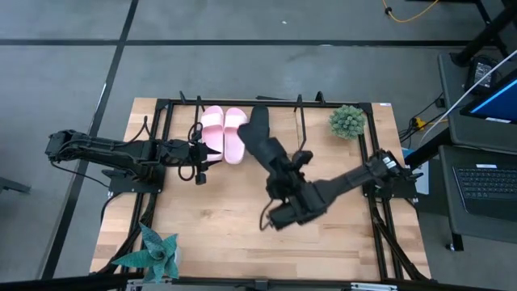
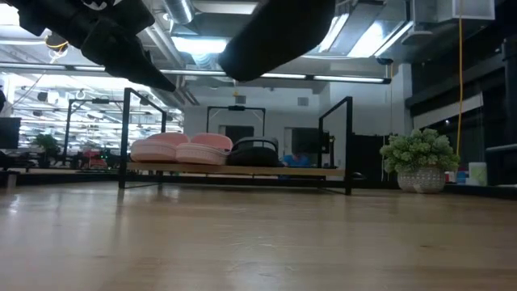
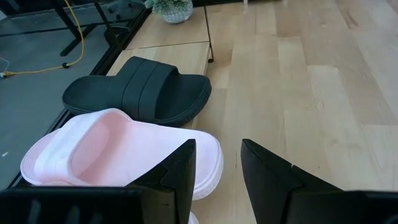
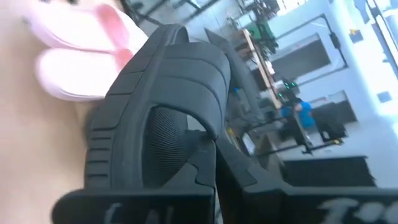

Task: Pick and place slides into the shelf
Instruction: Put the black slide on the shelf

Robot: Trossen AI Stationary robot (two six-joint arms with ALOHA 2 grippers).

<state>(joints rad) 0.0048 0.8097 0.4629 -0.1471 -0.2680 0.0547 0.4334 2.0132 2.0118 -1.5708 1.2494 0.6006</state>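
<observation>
The shelf [image 1: 323, 103] of black rods stands along the table's far edge. Two pale pink slides [image 1: 224, 132] lie side by side on its left part, with a black slide [image 1: 258, 120] next to them; all three also show in the low view [image 2: 202, 149]. My right gripper [image 1: 284, 171] is shut on the second black slide [image 1: 271, 152], held in the air just in front of the shelf. My left gripper [image 1: 208, 151] is open and empty, level, just near of the pink slides [image 3: 118, 146]. My right gripper holds the second black slide at the end nearest the wrist, close to its wide strap [image 4: 177, 74]. One finger [image 4: 200, 158] lies on the footbed by the strap's opening; the other finger's contact is hidden by the slide. The slide is lifted clear of the table and tilted [image 2: 275, 32].
A potted green plant [image 1: 349, 121] stands at the shelf's right end. A spiky teal plant [image 1: 157, 252] stands at the near left corner. Bare wooden tabletop [image 1: 218, 218] lies between the arms. A laptop [image 1: 489, 182] sits off the table to the right.
</observation>
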